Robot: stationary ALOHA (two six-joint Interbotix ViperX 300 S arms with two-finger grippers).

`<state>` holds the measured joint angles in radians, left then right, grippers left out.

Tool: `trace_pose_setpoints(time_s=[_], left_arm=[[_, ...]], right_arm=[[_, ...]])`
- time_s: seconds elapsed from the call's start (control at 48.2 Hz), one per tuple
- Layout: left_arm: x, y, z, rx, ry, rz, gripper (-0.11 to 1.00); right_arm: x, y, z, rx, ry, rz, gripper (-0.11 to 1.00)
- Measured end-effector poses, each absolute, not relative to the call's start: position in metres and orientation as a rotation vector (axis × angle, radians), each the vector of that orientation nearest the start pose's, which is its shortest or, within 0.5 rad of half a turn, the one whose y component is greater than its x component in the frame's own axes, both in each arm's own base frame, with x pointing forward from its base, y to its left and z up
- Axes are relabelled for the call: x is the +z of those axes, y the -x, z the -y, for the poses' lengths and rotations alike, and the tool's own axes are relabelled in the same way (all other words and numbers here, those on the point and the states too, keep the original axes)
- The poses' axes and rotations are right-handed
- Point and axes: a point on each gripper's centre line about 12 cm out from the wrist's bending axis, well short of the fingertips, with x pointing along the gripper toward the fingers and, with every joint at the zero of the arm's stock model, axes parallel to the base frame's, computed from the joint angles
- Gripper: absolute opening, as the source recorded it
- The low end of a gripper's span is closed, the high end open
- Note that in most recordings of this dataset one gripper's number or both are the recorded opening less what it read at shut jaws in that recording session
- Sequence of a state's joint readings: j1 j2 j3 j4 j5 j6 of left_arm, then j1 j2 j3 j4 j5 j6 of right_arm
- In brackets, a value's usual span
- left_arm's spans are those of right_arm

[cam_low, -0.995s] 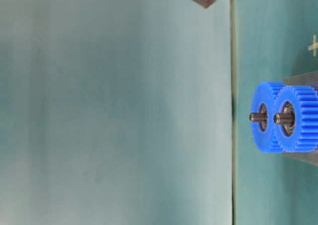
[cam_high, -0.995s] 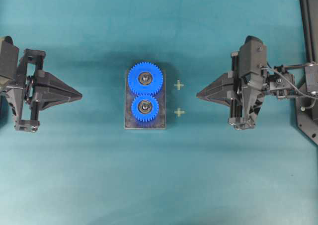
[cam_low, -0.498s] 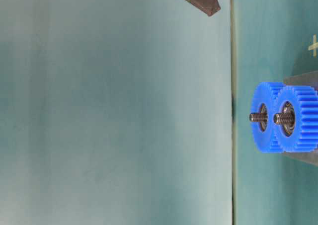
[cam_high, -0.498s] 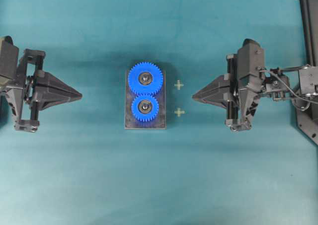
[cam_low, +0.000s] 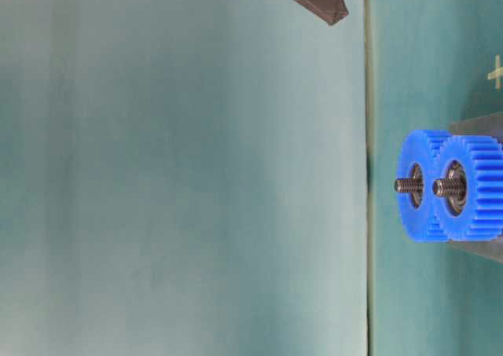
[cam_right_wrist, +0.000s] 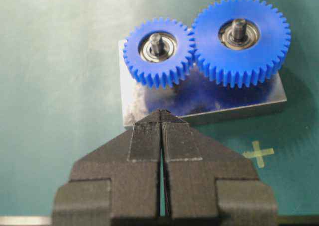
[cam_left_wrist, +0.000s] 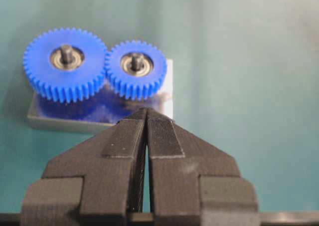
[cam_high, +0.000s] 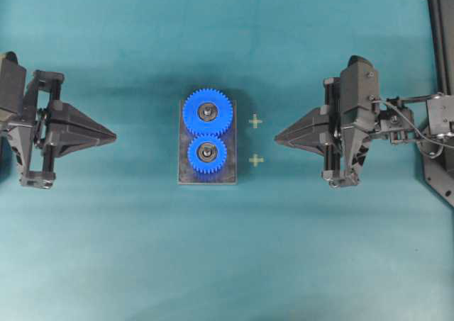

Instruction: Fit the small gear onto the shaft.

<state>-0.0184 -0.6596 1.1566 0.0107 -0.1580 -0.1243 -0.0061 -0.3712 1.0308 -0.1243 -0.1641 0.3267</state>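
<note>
- Two grippers face each other across the overhead view, the left gripper [cam_high: 113, 134] and the right gripper [cam_high: 277, 136], both well apart from the dark plate [cam_high: 186, 176] between them; each pair of fingers comes to one closed point, holding nothing.
- Two gears sit on that plate: the small gear [cam_high: 207, 154] is seated on the shaft [cam_high: 207, 151], its teeth meshing with the larger gear [cam_high: 207, 113]. Two pale cross marks [cam_high: 255, 122] lie on the teal table [cam_high: 227, 264] just beside the plate, seen fully in this view alone.
- One dark fingertip [cam_low: 326, 6] pokes in at the top edge of the table-level view, the rest cut off. This sideways view shows two threaded shaft ends projecting through the gears, which overlap here.
- One closed pair of left fingers [cam_left_wrist: 127, 138] fills the left wrist view, pads pressed together, with both gears beyond; the plate's far side is hidden.
- One shut pair of right fingers [cam_right_wrist: 147, 138] shows in the right wrist view, covering part of the plate's near edge; only one cross shows.
</note>
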Motion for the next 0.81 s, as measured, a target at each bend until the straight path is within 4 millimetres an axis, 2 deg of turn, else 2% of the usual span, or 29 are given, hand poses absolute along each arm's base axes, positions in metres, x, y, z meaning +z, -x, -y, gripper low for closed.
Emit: trace_pose_setpoints(time_s=[0.809], left_arm=[[0.2177,-0.2381,0.0046,0.000,0.111,-0.341,0.00]], right_arm=[[0.1848,-0.2850,-0.0011,-0.036,-0.206,-0.506,-0.01]])
